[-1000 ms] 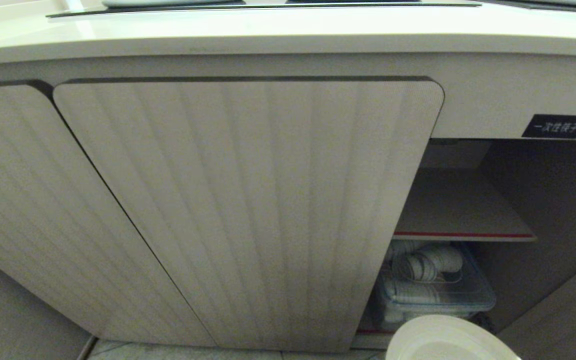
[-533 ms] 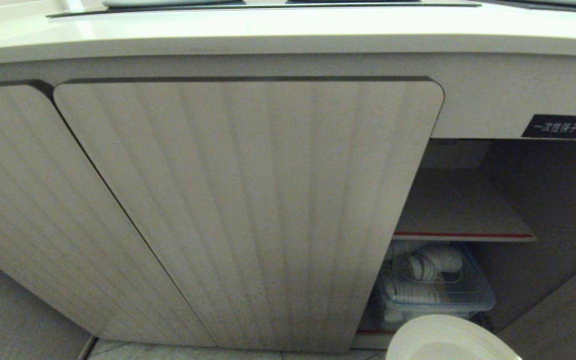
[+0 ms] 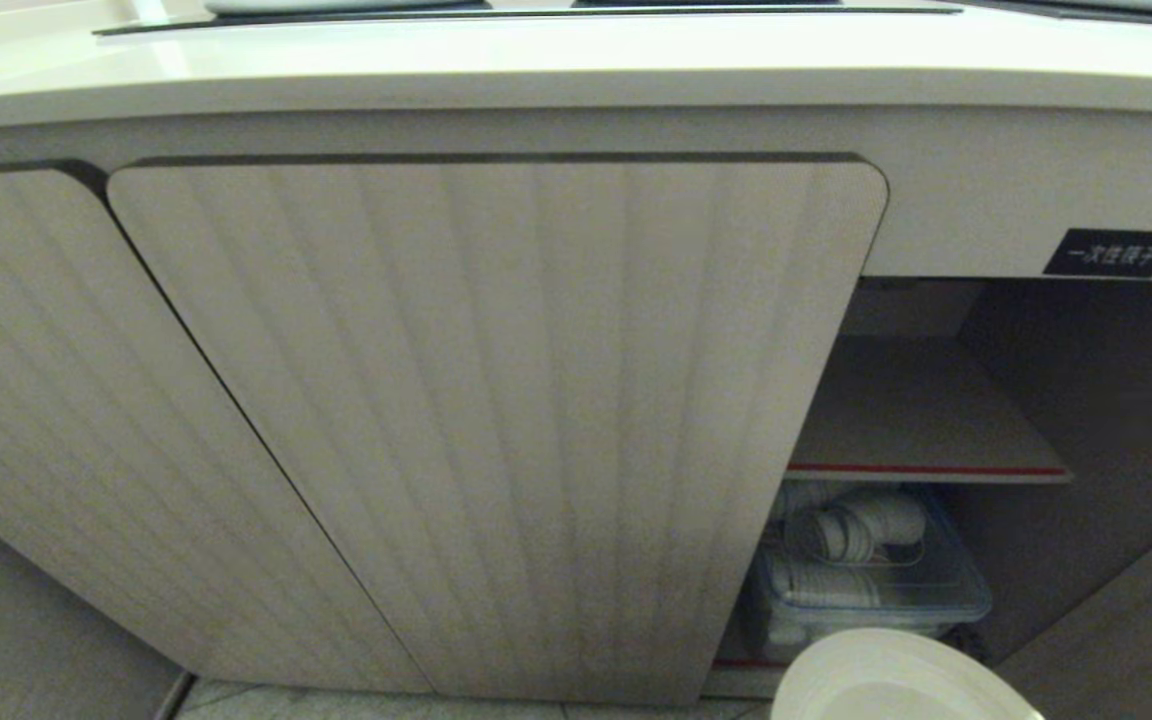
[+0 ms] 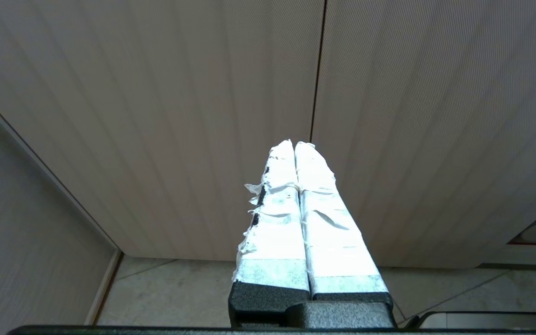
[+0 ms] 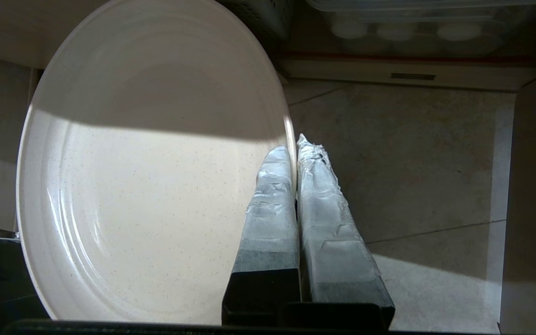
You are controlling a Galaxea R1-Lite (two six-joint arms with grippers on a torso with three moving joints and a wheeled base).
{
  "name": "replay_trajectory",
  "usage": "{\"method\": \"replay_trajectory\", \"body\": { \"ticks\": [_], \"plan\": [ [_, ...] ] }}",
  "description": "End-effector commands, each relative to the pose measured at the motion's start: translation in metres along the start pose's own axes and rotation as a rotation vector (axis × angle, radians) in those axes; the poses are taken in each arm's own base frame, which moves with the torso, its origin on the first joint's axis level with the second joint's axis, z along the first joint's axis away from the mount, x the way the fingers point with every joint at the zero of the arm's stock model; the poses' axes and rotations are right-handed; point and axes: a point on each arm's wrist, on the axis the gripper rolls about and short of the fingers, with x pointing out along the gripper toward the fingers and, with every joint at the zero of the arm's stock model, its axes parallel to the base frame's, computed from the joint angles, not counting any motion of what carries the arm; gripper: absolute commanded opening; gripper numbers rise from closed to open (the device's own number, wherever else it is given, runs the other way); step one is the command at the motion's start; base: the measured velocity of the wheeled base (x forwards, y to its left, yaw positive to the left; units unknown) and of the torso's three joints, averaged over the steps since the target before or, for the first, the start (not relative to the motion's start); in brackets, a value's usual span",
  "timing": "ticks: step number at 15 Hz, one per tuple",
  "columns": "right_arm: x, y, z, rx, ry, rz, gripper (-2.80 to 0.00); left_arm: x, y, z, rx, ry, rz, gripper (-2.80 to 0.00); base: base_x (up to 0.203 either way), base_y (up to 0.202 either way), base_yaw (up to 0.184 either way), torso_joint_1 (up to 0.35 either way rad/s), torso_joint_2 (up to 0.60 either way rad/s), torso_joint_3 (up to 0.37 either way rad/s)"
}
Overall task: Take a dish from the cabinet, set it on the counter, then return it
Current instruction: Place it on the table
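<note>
- Head view: the dish (image 3: 896, 680) shows at the bottom edge, low before the open cabinet (image 3: 936, 420); a clear bin (image 3: 871, 585), seemingly of white cups, sits under the red-edged shelf (image 3: 926, 468). The counter (image 3: 576, 60) runs above.
- Left wrist view: the left gripper (image 4: 294, 145) hangs with fingers pressed together, empty, before ribbed doors (image 4: 156, 116).
- Right wrist view: the right gripper (image 5: 294, 144) is clamped on the dish's rim (image 5: 156, 177), above the tiled floor (image 5: 412, 163).

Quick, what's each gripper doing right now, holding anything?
Left gripper: closed, holding nothing, in front of the cabinet door.
Right gripper: closed on the rim of the dish, above the floor.
</note>
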Motion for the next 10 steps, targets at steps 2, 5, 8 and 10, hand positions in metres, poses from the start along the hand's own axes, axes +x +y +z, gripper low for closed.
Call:
{"method": "replay_trajectory", "body": {
  "ticks": [2,5,8,10],
  "plan": [
    [0.0001,0.0002,0.0002,0.0,-0.001,0.005,-2.8,0.0,0.0,0.0,0.0,-0.001,0.0,-2.8,0.0,0.0,0.0,0.0,0.0,0.0],
    [0.0002,0.0008,0.0009,-0.007,-0.006,0.01,-2.8,0.0,0.0,0.0,0.0,-0.001,0.0,-2.8,0.0,0.0,0.0,0.0,0.0,0.0],
    [0.0002,0.0008,0.0014,-0.006,-0.01,0.011,-2.8,0.0,0.0,0.0,0.0,-0.001,0.0,-2.8,0.0,0.0,0.0,0.0,0.0,0.0],
    [0.0003,0.0009,0.0013,-0.007,-0.01,0.012,-2.8,0.0,0.0,0.0,0.0,-0.001,0.0,-2.8,0.0,0.0,0.0,0.0,0.0,0.0]
  ]
}}
